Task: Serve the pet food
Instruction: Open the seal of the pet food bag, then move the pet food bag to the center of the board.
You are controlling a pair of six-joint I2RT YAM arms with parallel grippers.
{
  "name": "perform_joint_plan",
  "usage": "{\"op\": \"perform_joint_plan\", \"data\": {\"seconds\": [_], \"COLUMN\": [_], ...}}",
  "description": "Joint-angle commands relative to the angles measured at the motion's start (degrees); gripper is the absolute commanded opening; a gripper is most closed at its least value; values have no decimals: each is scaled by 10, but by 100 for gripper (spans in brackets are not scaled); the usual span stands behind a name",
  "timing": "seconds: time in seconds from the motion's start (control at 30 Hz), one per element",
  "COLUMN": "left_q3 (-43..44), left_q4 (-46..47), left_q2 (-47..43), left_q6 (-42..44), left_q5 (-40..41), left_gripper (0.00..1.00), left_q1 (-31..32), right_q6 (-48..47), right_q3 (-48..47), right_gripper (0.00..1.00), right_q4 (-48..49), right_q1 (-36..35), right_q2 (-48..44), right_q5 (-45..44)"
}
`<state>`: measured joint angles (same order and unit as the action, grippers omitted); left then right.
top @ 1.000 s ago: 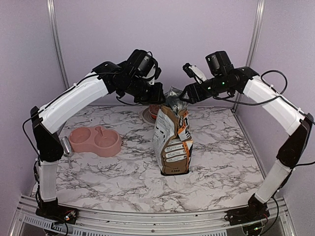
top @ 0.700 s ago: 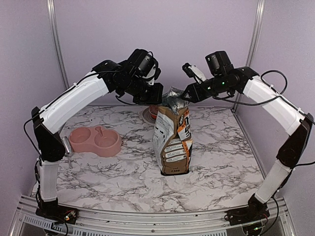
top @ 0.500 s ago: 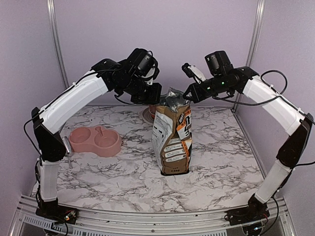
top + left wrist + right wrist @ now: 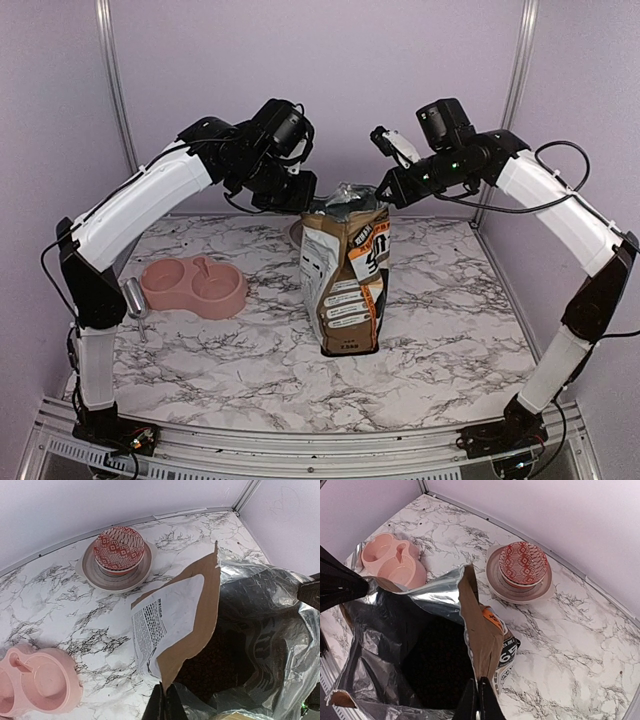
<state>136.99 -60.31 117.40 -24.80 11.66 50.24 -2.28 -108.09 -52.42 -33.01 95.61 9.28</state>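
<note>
A white-and-brown paper bag stands upright in the middle of the table, its foil-lined mouth spread wide. The pet food shows as dark kibble deep inside the bag, and again as pet food in the right wrist view. My left gripper is shut on the bag's left top edge, and in its own view the left gripper pinches the brown paper rim. Opposite it, my right gripper is shut on the right top edge, where the right gripper clamps the brown flap of the bag.
A pink double pet bowl sits left of the bag, with a small metal object at its left end. Behind the bag, a red patterned bowl rests on a round plate near the back wall.
Both grippers closed onto the bag's top edges and pulled apart. The bag's mouth spread wider and the bag shifted slightly left.
</note>
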Motion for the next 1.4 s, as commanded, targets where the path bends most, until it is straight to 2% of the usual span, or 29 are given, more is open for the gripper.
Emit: {"op": "perform_joint_plan", "data": {"seconds": [0.0, 0.27, 0.57, 0.67, 0.8, 1.0, 1.1, 1.2, 1.37], "left_q3": [7, -43, -67, -70, -79, -74, -73, -78, -105], "left_q4": [2, 2, 9, 25, 56, 83, 98, 111, 113], "left_q2": [-76, -118, -137, -141, -138, -126, -128, -133, -159], "left_q6": [12, -7, -33, -23, -8, 10, 16, 28, 38], "left_q5": [100, 168, 214, 185, 91, -24, -68, -91, -49], "left_gripper": [0, 0, 0, 0, 0, 9, 19, 40, 65], "left_q1": [-24, -36, -44, -45, -44, -43, -41, -35, -34], "right_q6": [-14, -16, -12, -15, -17, -17, -18, -31, -56], "right_q3": [-50, -24, 23, 23, 5, -39, -46, -47, -32], "right_gripper": [0, 0, 0, 0, 0, 0, 0, 0, 0], "right_q4": [12, 7, 23, 28, 43, 65, 86, 92, 93], "right_q1": [4, 26, 43, 43, 43, 50, 65, 82, 123], "right_q2": [-39, -66, -91, -90, -84, -64, -68, -73, -88], "right_q5": [-52, -91, -83, -63, -19, -12, 2, 6, 25]}}
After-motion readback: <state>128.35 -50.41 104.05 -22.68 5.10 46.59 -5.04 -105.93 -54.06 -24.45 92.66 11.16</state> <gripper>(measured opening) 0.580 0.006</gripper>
